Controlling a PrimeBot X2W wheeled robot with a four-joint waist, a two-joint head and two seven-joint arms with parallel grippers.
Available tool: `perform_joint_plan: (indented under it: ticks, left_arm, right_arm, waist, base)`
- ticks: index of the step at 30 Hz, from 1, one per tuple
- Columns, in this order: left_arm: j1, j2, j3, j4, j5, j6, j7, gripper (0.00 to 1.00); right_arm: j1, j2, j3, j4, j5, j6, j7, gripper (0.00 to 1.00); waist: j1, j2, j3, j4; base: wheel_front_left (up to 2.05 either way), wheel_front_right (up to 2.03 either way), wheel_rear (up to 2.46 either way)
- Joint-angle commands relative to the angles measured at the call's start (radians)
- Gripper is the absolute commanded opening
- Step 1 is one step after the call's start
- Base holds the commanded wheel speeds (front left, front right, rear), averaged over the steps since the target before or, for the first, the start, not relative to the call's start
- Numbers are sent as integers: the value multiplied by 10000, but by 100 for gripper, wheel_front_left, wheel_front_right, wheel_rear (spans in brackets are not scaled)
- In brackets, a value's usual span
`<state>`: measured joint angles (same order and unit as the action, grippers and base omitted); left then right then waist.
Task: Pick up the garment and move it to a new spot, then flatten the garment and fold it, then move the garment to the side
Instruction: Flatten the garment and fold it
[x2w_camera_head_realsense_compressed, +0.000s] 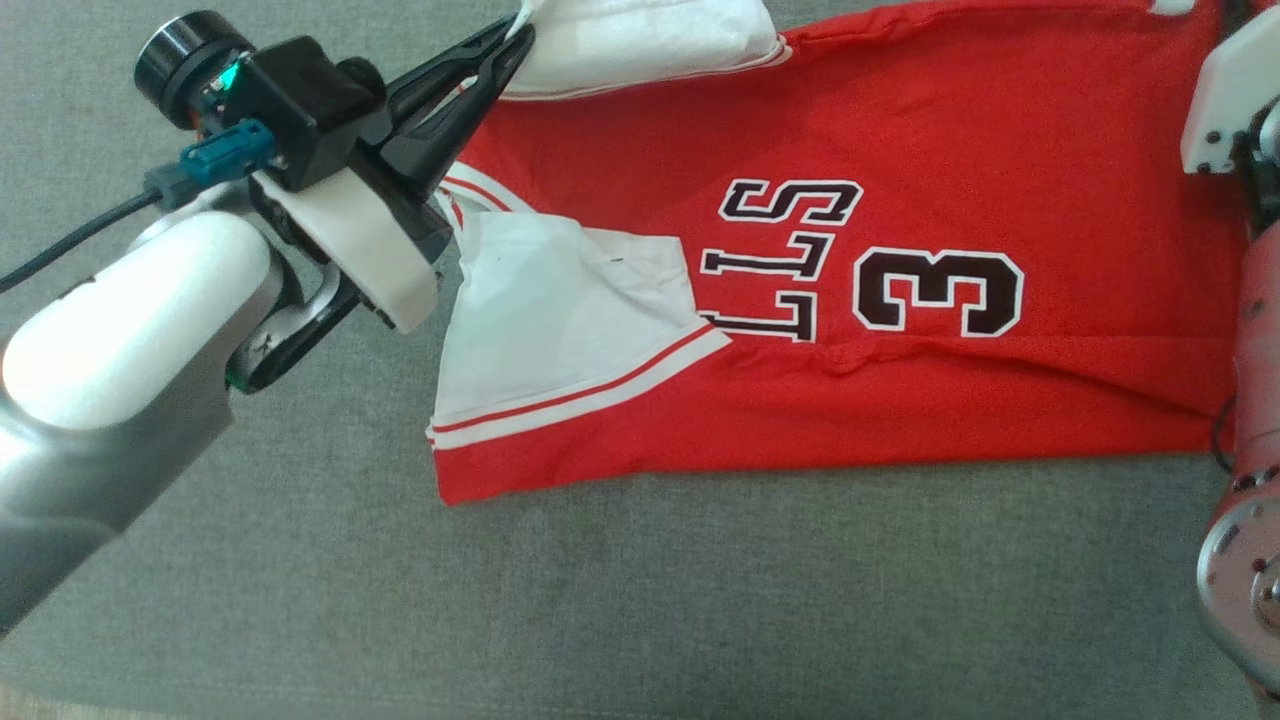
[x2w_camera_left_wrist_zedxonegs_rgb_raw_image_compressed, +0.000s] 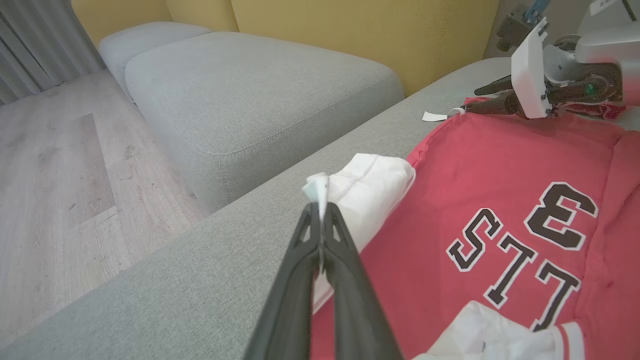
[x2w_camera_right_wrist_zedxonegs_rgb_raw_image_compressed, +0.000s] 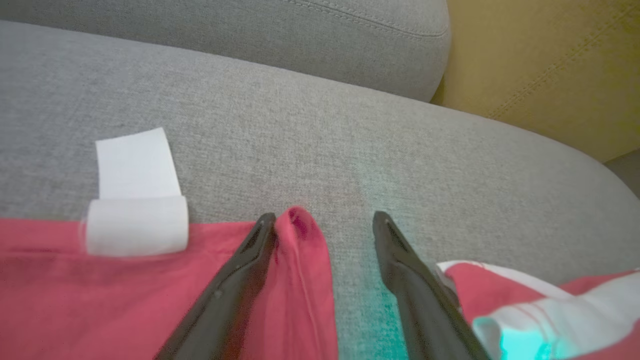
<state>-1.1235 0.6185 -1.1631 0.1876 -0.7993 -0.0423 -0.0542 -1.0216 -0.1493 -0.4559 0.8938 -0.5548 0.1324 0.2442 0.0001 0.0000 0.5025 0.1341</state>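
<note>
Nearest the robot, at 6 o'clock in the head view, is a bare strip of the grey sofa cushion (x2w_camera_head_realsense_compressed: 700, 600). Just beyond it lies the garment (x2w_camera_head_realsense_compressed: 950, 120), a red jersey spread flat on that cushion. Its long axis runs from 9 o'clock to 3 o'clock, with the shoulder end pointing to 9 and the hem to 3. The near side is folded over on top of the front.

At about 8 o'clock on the cloth, a white sleeve (x2w_camera_head_realsense_compressed: 560, 320) with red and white trim lies folded over the chest. The black lettering (x2w_camera_head_realsense_compressed: 870, 260) sits at the centre, turned on its side, its letter tops toward 9 o'clock.

Farther off, at 11 o'clock, the left gripper (x2w_camera_head_realsense_compressed: 518, 40) is pinched tight on the edge of the far sleeve (x2w_camera_head_realsense_compressed: 640, 40), a bunched white fold.

At the hem end, toward 2 o'clock, the right gripper (x2w_camera_right_wrist_zedxonegs_rgb_raw_image_compressed: 325, 217) has its fingers spread wide and holds nothing. One finger lies against a red fold of the hem and the other is over bare cushion. A white label (x2w_camera_right_wrist_zedxonegs_rgb_raw_image_compressed: 135, 200) sticks out from the hem beside it.

Beyond the garment, the left wrist view shows a second grey cushion (x2w_camera_left_wrist_zedxonegs_rgb_raw_image_compressed: 250, 90), a yellow backrest (x2w_camera_left_wrist_zedxonegs_rgb_raw_image_compressed: 350, 25) and a wooden floor (x2w_camera_left_wrist_zedxonegs_rgb_raw_image_compressed: 50, 175).
</note>
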Motion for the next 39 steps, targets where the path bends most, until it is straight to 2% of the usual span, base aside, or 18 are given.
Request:
perform_joint_plan:
  ticks: [1,2,9,16,22,26,31,39]
  left_arm:
    - [-483,448,538,-211,21,75,51,0]
    - [-488,453,535,-198,13,87,74,0]
    - [-445,581,667,404,-90,262,-26,0]
    - [-874,685,1102,1683,-179,353,-402,0]
    - [-1719,596,1191,2893,253,175,-734,0]
    - [-2430,387,1236,3841,556,-59,-1133,0]
    - [-3092,-151,1301,4909,829,-198,-1663,0]
    - [-2763,-871,1438,5751,1078,-398,-2059,0]
  right_arm:
    - [-41,155,18,206,-202,-17,271,68]
    - [-92,155,-50,296,-239,-17,239,0]
    - [-603,399,-92,879,34,-17,-1152,0]
    - [-1638,594,517,1926,1260,-17,-2736,0]
    - [-2539,702,1060,2520,2238,-17,-3559,0]
    - [-3110,804,1506,2870,2938,-17,-4231,0]
    - [-3444,837,1964,3139,3637,-17,-4691,0]
    - [-3173,365,2676,3575,4594,-17,-4857,0]
  waist:
    - [-1,0,31,26]
    - [-1,0,33,32]
    - [-1,0,-247,-236]
    - [-1,0,-328,-738]
    - [-1,0,-144,-1092]
    - [-1,0,-45,-1315]
    - [-1,0,-43,-1341]
    - [-1,0,-333,-1108]
  base:
    - [0,0,0]
    - [0,0,0]
    - [0,0,0]
    - [0,0,0]
    - [0,0,0]
    - [0,0,0]
    - [0,0,0]
    - [0,0,0]
